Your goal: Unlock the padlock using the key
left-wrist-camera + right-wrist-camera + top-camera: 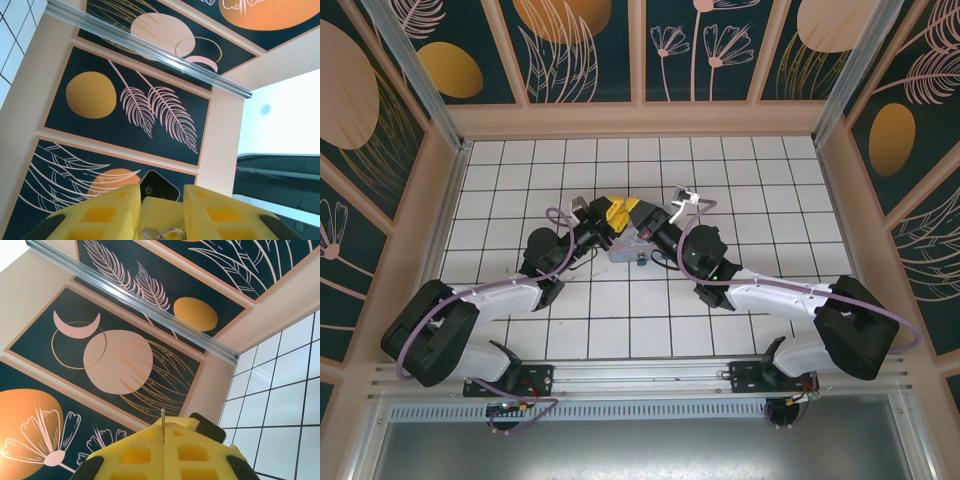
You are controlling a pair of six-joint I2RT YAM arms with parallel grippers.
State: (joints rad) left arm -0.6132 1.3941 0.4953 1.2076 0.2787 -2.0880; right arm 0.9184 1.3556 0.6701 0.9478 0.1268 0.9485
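Right gripper [164, 429] — fully closed. Its yellow fingers [135, 455] meet with no gap and clamp the key [163, 416], whose thin metal blade stands upright out of the seam between the fingertips.

Left gripper [162, 196] — fingers [107, 212] partly apart. At the near edge of the left wrist view, a small silvery loop sits in the gap. This is probably the shackle of the padlock [161, 233], though too little of it shows to be sure. Whether the pads press on it cannot be told.

In the top view both arms reach inward and the two grippers meet tip to tip above the middle of the tiled table [770, 200]. A pale lavender box [623, 256] lies on the tiles just near of that meeting point.
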